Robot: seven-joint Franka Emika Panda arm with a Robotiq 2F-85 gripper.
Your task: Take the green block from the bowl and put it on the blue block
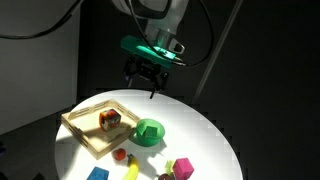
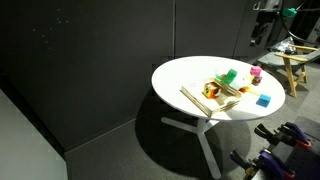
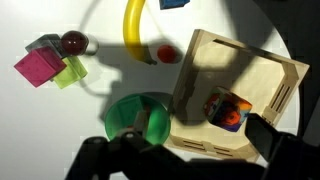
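The round green bowl stands on the white table beside the wooden tray. A green lump, the green block, rises from its middle; in the wrist view shadow blurs it against the bowl. The blue block lies near the table's front edge, past the banana. My gripper hangs well above the table, open, with nothing between its dark fingers. In the wrist view it is over the bowl's edge and the tray's corner.
The wooden tray holds a multicoloured cube. A yellow banana, a magenta cube, a lime cube, a dark red ball and a small red piece lie around the bowl.
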